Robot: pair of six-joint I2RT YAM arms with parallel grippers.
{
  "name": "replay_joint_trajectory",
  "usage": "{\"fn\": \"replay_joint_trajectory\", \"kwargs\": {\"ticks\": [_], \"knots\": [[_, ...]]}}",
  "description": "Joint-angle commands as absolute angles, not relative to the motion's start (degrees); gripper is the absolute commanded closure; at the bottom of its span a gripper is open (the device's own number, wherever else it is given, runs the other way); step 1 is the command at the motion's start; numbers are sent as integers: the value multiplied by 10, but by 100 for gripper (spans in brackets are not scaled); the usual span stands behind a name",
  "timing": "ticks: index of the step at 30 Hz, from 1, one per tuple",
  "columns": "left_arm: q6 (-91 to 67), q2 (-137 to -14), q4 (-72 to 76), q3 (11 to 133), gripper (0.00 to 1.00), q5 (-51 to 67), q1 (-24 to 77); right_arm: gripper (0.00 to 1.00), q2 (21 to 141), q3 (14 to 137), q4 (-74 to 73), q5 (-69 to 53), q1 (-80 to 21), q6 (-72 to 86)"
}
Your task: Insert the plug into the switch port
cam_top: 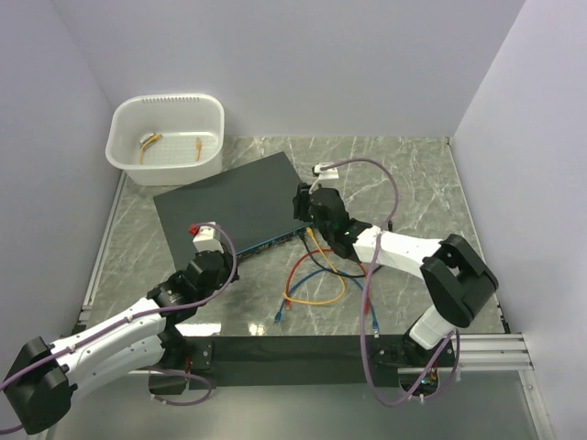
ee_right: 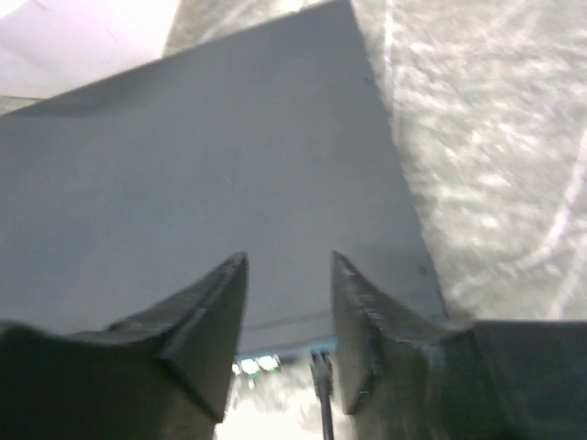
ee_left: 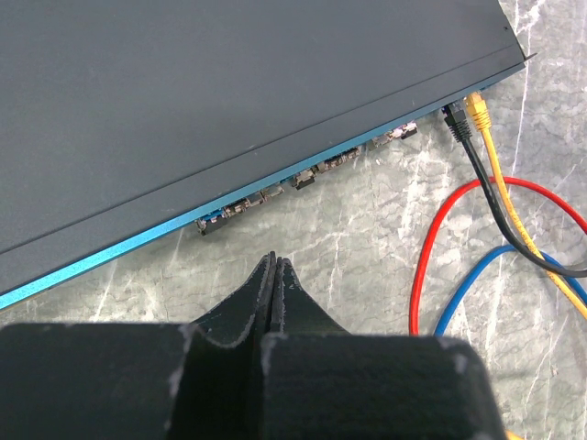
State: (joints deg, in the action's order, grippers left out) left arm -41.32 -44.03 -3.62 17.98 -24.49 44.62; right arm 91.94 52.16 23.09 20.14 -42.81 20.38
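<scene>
The flat black switch (cam_top: 229, 202) lies mid-table, its teal face (ee_left: 110, 257) with a row of small ports (ee_left: 316, 171) turned toward the arms. A black plug (ee_left: 456, 119) and a yellow plug (ee_left: 475, 108) sit in ports at the face's right end. My right gripper (ee_right: 289, 268) is open and hovers over the switch's front right corner (cam_top: 301, 209). The black plug (ee_right: 321, 367) shows below, between its fingers, untouched and meeting the teal face. My left gripper (ee_left: 273, 262) is shut and empty. It is just in front of the face's left part (cam_top: 225, 261).
Red (ee_left: 422, 266), blue (ee_left: 477, 275), yellow and black cables loop on the marble table in front of the switch (cam_top: 312, 275). A loose blue plug end (cam_top: 278, 316) lies near the front. A white tub (cam_top: 167, 133) with orange cables stands at the back left. Walls close both sides.
</scene>
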Motion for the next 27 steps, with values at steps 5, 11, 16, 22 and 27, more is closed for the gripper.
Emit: {"fn": "replay_joint_trajectory", "kwargs": {"ticks": [5,11,16,22,27], "knots": [[-410,-455,-13,185,93,-252,449,34,813,485,123,250,-424,240],[-410,-474,-16,192,57,-250,450,26,787,468,55,216,-389,273],[-414,-473,-22,193,40,-257,451,26,801,468,43,121,-321,301],[-417,-490,-28,204,41,-258,450,44,830,478,65,-18,-311,291],[-425,-491,-40,207,41,-275,450,49,876,493,41,-26,-350,280]]}}
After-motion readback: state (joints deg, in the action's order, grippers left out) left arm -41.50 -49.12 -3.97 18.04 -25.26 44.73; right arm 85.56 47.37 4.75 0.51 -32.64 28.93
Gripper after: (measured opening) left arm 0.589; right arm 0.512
